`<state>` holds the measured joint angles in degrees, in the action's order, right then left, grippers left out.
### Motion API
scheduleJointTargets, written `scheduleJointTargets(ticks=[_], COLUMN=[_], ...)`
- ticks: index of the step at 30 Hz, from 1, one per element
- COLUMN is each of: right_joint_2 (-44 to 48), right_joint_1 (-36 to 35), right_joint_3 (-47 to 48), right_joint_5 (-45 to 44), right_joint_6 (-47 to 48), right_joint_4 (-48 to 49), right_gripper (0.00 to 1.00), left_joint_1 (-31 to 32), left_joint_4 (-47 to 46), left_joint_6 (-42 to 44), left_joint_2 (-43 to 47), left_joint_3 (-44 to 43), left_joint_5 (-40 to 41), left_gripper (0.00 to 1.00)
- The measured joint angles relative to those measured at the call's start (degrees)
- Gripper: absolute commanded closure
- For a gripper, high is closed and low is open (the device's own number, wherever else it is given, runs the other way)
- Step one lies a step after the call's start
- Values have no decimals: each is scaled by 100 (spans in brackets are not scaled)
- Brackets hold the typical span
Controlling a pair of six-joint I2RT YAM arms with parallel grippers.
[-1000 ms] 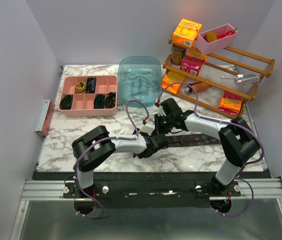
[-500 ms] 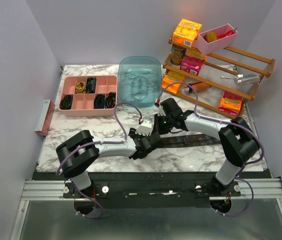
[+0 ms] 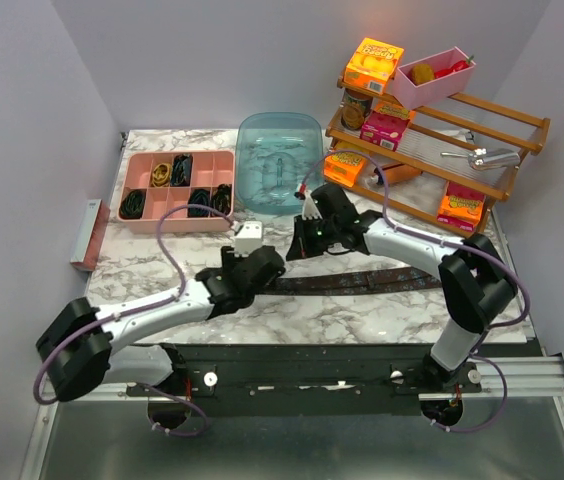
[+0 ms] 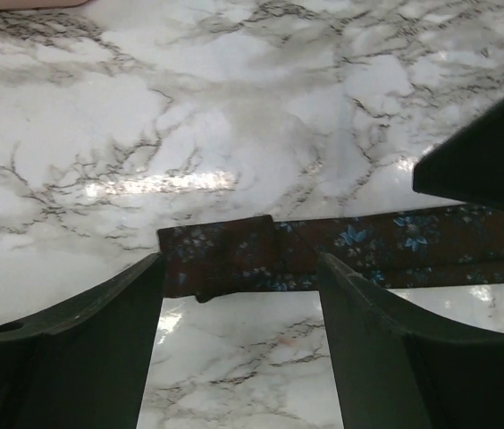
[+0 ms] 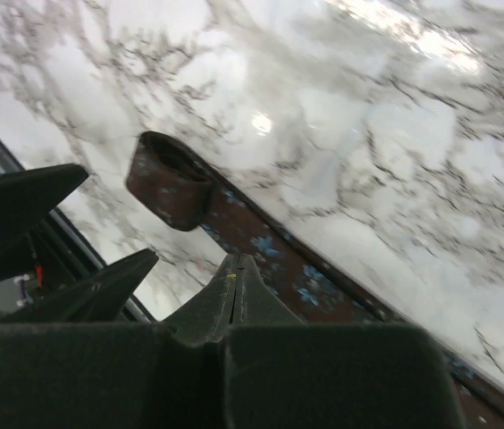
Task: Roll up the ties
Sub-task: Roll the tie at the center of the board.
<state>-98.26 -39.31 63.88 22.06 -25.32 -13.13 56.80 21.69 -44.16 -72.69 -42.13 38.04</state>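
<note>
Left gripper (image 4: 239, 268) hangs with jaws spread, framing the curled end of the tie (image 4: 359, 250). Right gripper (image 5: 237, 268) hovers above, pinched closed and empty. Stretched along the table (image 4: 234, 107), the tie looks barely started. Next, pinch that curl and roll it along the strip.

tie (image 3: 362, 281) flat on table (image 3: 132, 270) | left gripper (image 3: 270, 267) at its end | right gripper (image 3: 299, 244) just beyond

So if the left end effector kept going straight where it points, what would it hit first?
Probably the folded end of the brown tie, lying between the open fingers of the left end effector, though depth is unclear.
</note>
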Motion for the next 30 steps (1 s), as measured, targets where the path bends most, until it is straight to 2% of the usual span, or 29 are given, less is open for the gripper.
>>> scheduleJointTargets(ticks=[7, 10, 19, 30], right_joint_2=[-472, -708, -1014, -1397], right_joint_1=[-400, -551, -837, -874], right_joint_3=[608, 765, 999, 1182], right_joint_5=[166, 212, 299, 326], right_joint_6=[13, 13, 7, 7], right_joint_4=[24, 24, 9, 15], right_gripper=[100, 100, 100, 100], left_joint_1=[-1458, -1899, -2524, -2935], left_joint_4=[-564, -737, -1307, -1777], left_joint_6=[-116, -208, -455, -581], left_joint_2=[1523, 1910, 2083, 2107], left_joint_3=[1130, 1449, 2020, 2400], left_joint_5=[-1294, -1799, -2894, -3425], left_gripper=[14, 13, 13, 15])
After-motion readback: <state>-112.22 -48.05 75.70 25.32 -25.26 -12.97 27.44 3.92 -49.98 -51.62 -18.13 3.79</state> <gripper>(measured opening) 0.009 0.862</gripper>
